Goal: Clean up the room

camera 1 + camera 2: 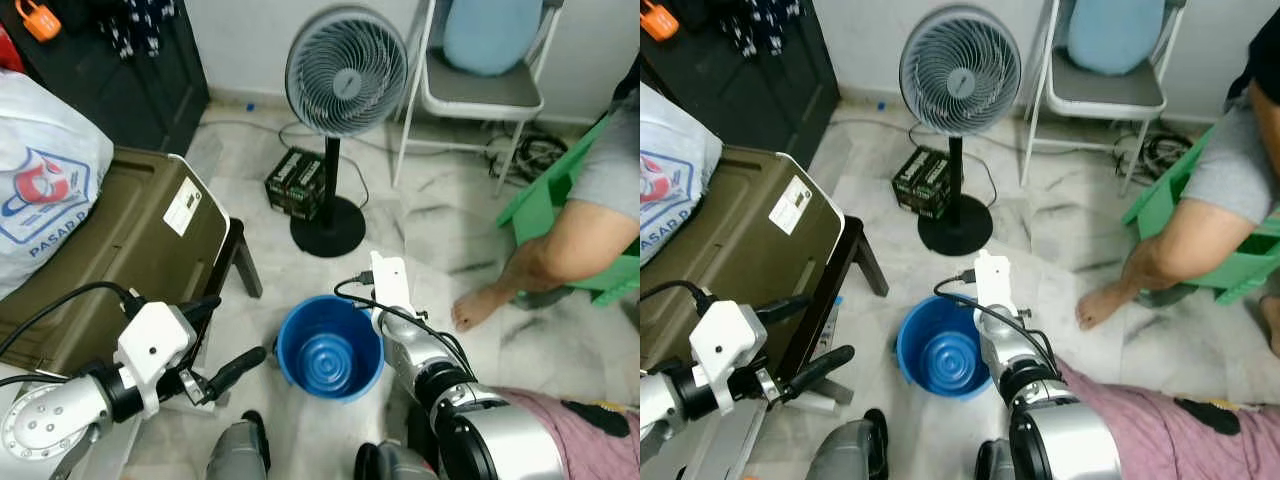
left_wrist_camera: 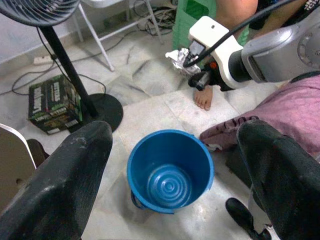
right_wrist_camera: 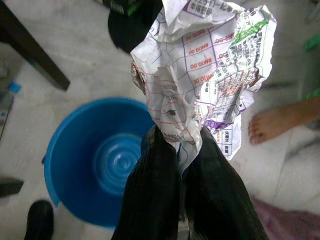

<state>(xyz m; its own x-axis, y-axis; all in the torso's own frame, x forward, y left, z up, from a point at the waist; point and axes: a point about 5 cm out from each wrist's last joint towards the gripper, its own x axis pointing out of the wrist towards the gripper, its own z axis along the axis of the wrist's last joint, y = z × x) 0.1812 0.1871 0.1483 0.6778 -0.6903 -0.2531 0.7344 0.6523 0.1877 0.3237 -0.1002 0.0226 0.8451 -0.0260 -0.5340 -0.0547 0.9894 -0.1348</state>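
Note:
A blue bucket [image 1: 330, 350] stands empty on the marble floor just in front of me. My right gripper [image 3: 177, 140] is shut on a crumpled printed paper [image 3: 200, 65], held above the floor by the bucket's far right rim. The left wrist view shows the same paper [image 2: 178, 57] at the tip of the right arm [image 2: 260, 50]. My left gripper [image 1: 225, 340] is open to the left of the bucket, its fingers [image 2: 65, 185] spread wide with nothing between them.
A standing fan [image 1: 345, 70] and a black-green box [image 1: 297, 183] are beyond the bucket. An olive case [image 1: 130, 240] with a white bag [image 1: 40, 180] sits left. A person's foot [image 1: 480, 305], a green stool [image 1: 560, 200] and a folding chair [image 1: 480, 90] are right.

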